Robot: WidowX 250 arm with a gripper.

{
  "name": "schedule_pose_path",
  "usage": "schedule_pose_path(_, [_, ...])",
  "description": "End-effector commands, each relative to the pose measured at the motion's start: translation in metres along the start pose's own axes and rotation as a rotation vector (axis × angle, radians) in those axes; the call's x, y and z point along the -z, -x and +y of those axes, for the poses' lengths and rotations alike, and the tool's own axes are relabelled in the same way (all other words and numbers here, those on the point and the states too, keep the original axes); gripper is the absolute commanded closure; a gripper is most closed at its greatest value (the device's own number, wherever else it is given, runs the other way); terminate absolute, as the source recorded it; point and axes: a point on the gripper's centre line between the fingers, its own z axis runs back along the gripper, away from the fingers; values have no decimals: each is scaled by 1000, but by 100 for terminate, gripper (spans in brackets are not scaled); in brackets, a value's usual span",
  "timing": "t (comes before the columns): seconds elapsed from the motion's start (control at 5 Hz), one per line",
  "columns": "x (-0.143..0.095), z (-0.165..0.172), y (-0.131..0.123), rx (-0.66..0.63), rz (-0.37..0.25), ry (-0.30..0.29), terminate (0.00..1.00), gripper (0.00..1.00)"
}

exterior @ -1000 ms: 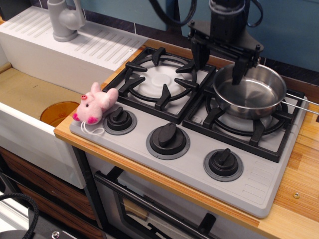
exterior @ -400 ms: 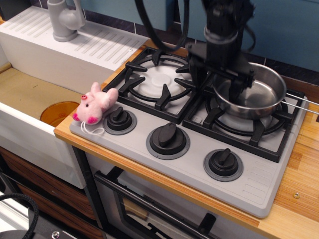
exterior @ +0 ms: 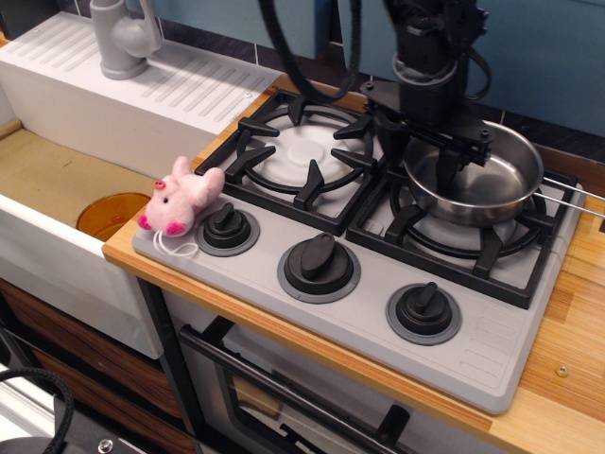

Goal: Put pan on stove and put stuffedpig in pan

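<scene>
Since a moment ago your claw [exterior: 421, 156] has slid a bit right, fingers apart across the left rim of the pan [exterior: 475, 172], which sits on the right burner of the stove [exterior: 378, 284]. Lift carefully: a finger could tip it. The stuffedpig [exterior: 180, 199] waits at middle left.

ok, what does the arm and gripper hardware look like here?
All black. The arm is a cylindrical column ending in a wide flat crossbar. The gripper has two narrow black fingers hanging from that bar. Thick black cables loop beside the column. No visible markings.
</scene>
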Motion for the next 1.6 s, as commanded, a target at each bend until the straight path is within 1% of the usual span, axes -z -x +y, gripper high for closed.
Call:
schedule_pose_path(0.0, [-19,0,-12,-3,7,-11,0,100])
schedule_pose_path(0.2, [-36,5,-12,8,47,-16,0,100])
schedule_pose_path(0.6, [-93,17,-15,19,124,-85,0,100])
schedule_pose_path(0.8, [-116,19,-20,23,158,-110,0,100])
schedule_pose_path(1.0, [-127,32,-28,51,173,-124,0,100])
schedule_pose_path(1.2, [-130,57,-34,95,175,-136,0,100])
schedule_pose_path(1.4, [-129,79,-37,124,177,-139,0,100])
